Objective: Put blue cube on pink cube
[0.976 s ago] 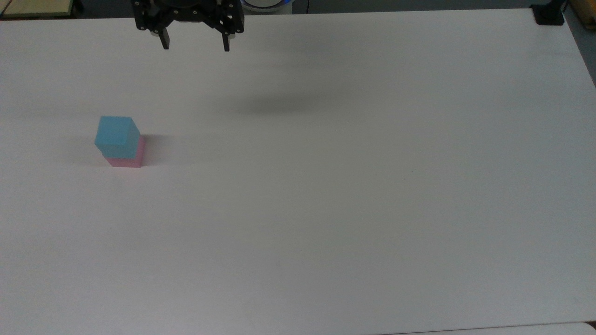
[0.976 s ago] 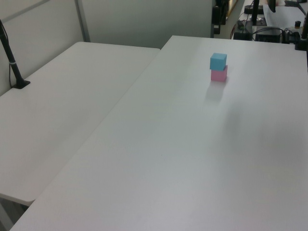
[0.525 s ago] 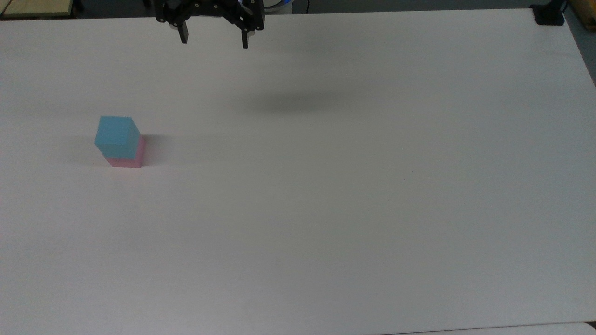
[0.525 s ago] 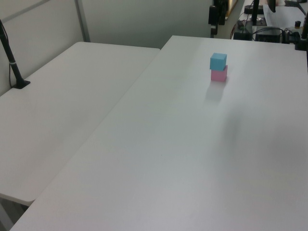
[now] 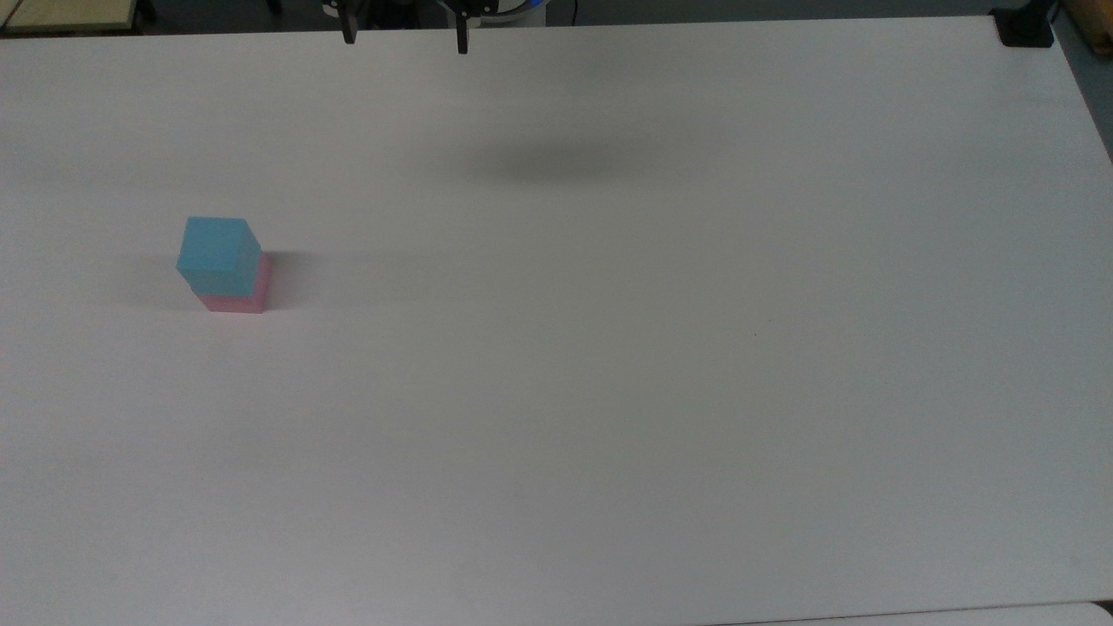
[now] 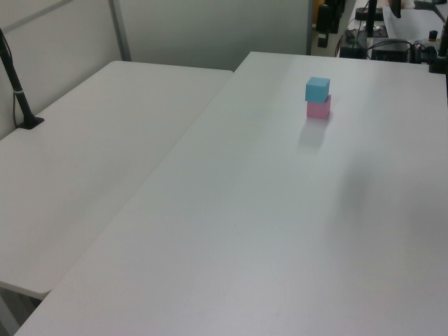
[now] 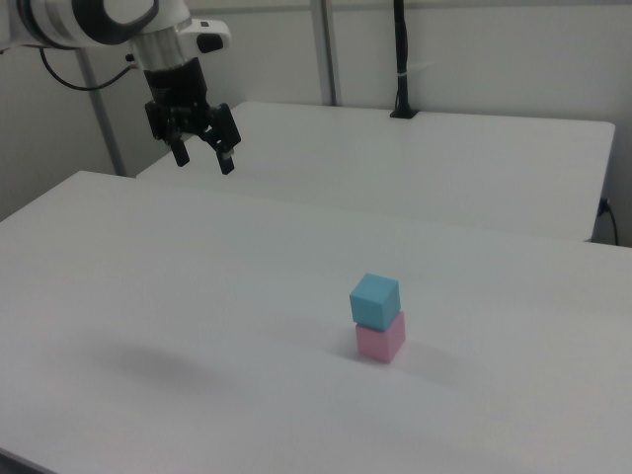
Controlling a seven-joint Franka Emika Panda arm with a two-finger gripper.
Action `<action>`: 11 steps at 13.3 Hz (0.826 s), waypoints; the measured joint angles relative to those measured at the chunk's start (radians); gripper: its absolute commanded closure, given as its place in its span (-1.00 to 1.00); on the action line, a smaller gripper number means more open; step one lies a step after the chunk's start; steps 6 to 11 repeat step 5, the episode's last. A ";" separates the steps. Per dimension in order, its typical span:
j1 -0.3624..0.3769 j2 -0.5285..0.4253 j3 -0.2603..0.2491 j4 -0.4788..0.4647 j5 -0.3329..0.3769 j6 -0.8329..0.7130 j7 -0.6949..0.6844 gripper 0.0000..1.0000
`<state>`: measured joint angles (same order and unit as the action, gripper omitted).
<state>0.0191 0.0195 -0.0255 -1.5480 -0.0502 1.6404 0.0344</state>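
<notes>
Retreat of the gripper point(image 7: 202, 158) is what has changed: over the last second it has been drawn up and back toward the top view's upper edge, well apart from the cubes, its jaws spread with nothing between them. The blue cube point(image 5: 217, 250) is seen resting on the pink cube point(image 5: 236, 294), turned slightly askew on it, near the top view's left side of the desk point(image 5: 661, 348). The stacking is judged done.

sky-blue cube point(image 5: 218, 251), pastel pink cube point(image 5: 237, 296), plain white table point(image 5: 609, 348), black pincer point(image 7: 204, 158).
</notes>
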 measured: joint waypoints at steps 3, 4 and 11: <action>0.023 -0.022 -0.024 -0.024 0.000 0.001 0.000 -1.00; 0.033 -0.024 -0.034 -0.026 0.000 -0.002 0.000 -1.00; 0.037 -0.025 -0.038 -0.028 0.000 -0.010 0.000 -1.00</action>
